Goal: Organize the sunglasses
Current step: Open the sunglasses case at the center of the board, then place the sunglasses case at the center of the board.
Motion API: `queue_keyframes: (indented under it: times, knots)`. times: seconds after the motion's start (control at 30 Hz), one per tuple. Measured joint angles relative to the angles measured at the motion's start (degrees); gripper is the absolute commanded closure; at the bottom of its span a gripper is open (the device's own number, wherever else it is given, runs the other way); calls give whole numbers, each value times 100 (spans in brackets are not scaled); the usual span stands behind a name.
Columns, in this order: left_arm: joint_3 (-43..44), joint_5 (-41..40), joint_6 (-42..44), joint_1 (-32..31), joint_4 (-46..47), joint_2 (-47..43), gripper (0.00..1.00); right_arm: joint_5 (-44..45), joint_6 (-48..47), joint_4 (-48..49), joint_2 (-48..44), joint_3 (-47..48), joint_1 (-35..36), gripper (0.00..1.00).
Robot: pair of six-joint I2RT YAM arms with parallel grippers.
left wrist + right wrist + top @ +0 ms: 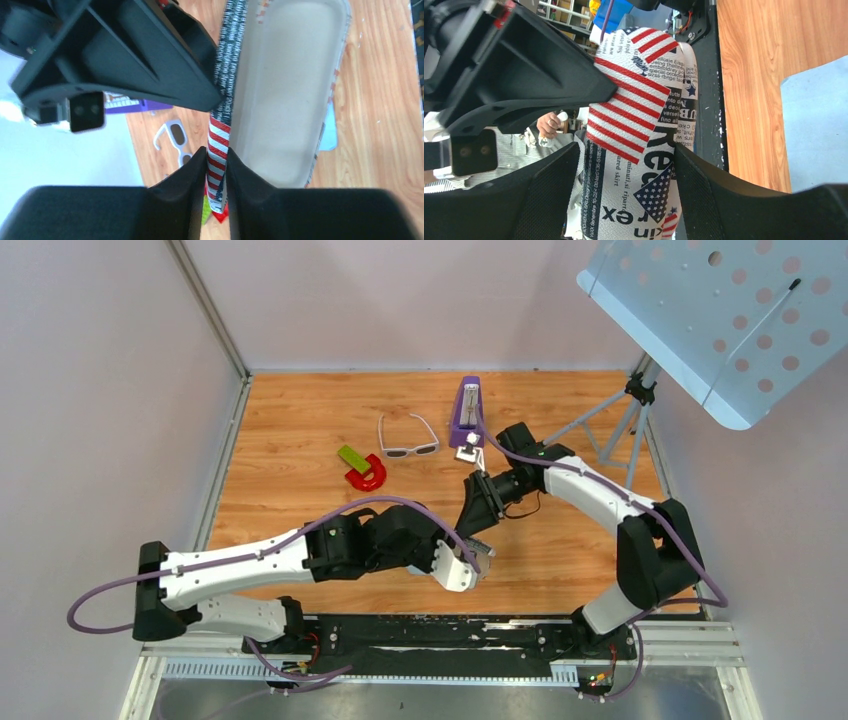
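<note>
The white-framed sunglasses (408, 440) lie open on the wooden table at the back centre, apart from both grippers; they also show in the left wrist view (175, 142). The stars-and-stripes case (639, 125) is held open in the air between the arms. My left gripper (216, 152) is shut on the thin striped edge of the case (219, 135), whose beige inside (285, 90) faces the camera. My right gripper (626, 147) is open around the case's printed body. In the top view the left gripper (476, 558) sits just below the right gripper (480, 512).
A light blue cloth (814, 125) lies on the table under the case. A red horseshoe piece (366, 476) and a green block (352, 456) sit left of the sunglasses. A purple metronome (465, 410) stands behind. A tripod stand (620, 430) with a perforated tray (730, 310) is at the back right.
</note>
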Motion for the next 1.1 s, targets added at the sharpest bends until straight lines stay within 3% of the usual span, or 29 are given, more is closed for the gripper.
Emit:
queue_keyframes:
  times: [0.33, 0.53, 0.87, 1.1]
  knots:
    - [-647, -61, -474, 4, 420, -382, 100, -286, 2, 31, -284, 2, -691, 22]
    - [-1097, -505, -741, 46, 999, -350, 100, -195, 2, 39, -402, 4, -1128, 22]
    - [-1742, -1051, -957, 1091, 2441, 518, 100, 232, -17, 114, -1228, -94, -2516, 23]
    - [-1845, -857, -634, 1464, 3458, 1270, 100, 435, -20, 210, -1987, -450, -2684, 23]
